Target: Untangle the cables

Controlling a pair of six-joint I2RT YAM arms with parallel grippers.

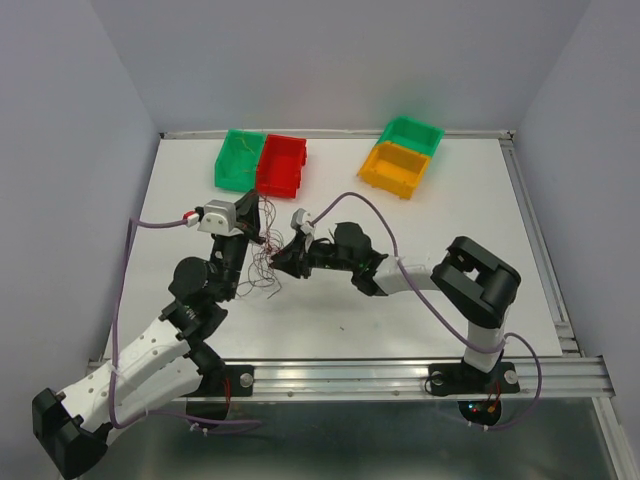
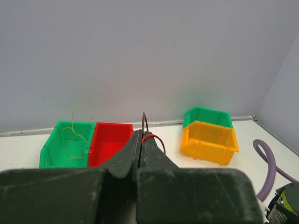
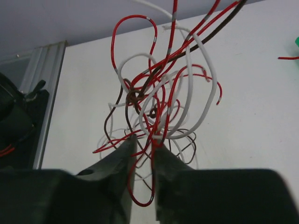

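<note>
A white tabletop (image 1: pixel 430 270), closed in by pale grey walls, carries everything here. The cables (image 1: pixel 264 264), a small tangle of hair-thin curly wire strands in red, brown and white, hang between the two end effectors over the middle-left of the tabletop; whether the lowest loops touch the surface cannot be told. The left end effector (image 2: pixel 141 137) is pressed closed, pinching a brown strand and a red loop that stick out past its fingertips. The right end effector (image 3: pixel 143 161) meets the tangle from the other side, its jaws a narrow gap apart, with red strands running down through that gap and the knot of white and red loops just beyond the tips. Along the far edge a green plastic bin (image 1: pixel 238 160) stands touching a red plastic bin (image 1: pixel 280 166), and a few yellowish strands (image 2: pixel 72 135) lie in the green one. Well to their right an orange plastic bin (image 1: pixel 393 168) sits against a second green plastic bin (image 1: pixel 412 134) behind it. A thick purple cable (image 2: pixel 270 172) loops beside the right arm
</note>
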